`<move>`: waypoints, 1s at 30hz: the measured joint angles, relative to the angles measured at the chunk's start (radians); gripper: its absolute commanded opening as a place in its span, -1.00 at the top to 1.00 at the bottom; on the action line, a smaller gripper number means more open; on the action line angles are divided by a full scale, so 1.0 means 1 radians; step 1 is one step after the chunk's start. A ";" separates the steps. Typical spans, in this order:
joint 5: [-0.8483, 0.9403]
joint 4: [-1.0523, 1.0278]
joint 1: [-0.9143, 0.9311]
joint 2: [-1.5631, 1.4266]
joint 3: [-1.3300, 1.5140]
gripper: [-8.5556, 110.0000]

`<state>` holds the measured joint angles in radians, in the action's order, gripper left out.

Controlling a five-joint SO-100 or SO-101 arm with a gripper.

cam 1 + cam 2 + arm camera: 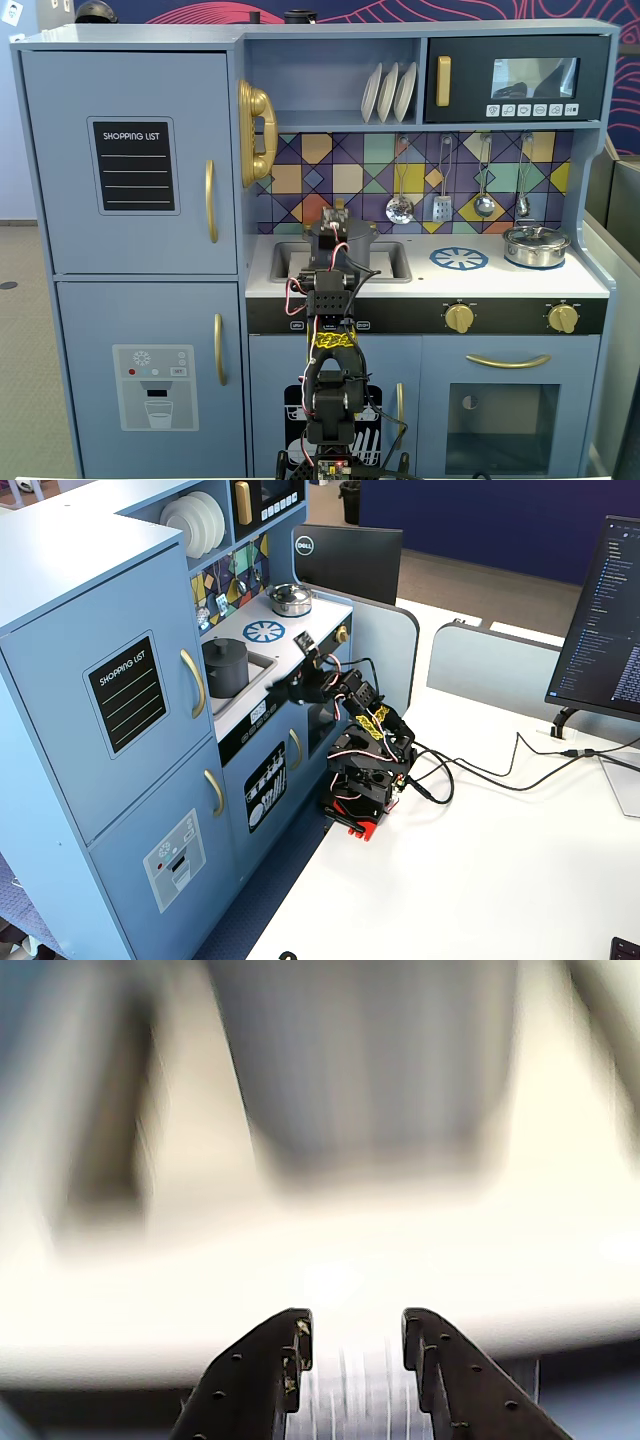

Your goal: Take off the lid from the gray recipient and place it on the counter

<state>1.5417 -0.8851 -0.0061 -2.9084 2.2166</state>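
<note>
The gray recipient (226,670) stands in the recessed sink of the white counter (500,282) with the dark gray lid (222,643) on top of it. In a fixed view the arm hides most of the pot (363,243). In the wrist view the pot (370,1060) is a blurred gray shape straight ahead, beyond a strip of white counter (300,1250). My gripper (355,1325) is open and empty, a short way in front of the pot over the counter's front edge. It also shows in both fixed views (335,230) (285,677).
A shiny silver pot (536,245) with its own lid sits at the counter's right end, next to the blue burner print (459,258). Utensils (442,207) hang on the tiled back wall. The sink rim (395,275) surrounds the gray pot. A monitor (605,620) stands on the table.
</note>
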 measured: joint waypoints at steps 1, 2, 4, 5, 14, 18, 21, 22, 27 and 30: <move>0.005 0.049 0.000 0.002 0.000 0.77; 0.008 0.092 0.002 0.006 0.000 0.73; 0.011 0.166 0.002 0.020 0.000 0.67; 0.011 0.198 0.000 0.029 0.000 0.64; 0.069 0.465 0.000 0.175 0.000 0.62; 0.087 0.540 0.000 0.245 0.000 0.62; 0.095 0.577 0.009 0.299 -0.014 0.62; 0.097 0.591 0.012 0.318 -0.021 0.62; 0.100 0.643 0.034 0.414 -0.058 0.62; 0.100 0.675 0.041 0.463 -0.072 0.62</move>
<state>1.6414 -0.2102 0.0353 -2.4452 2.1445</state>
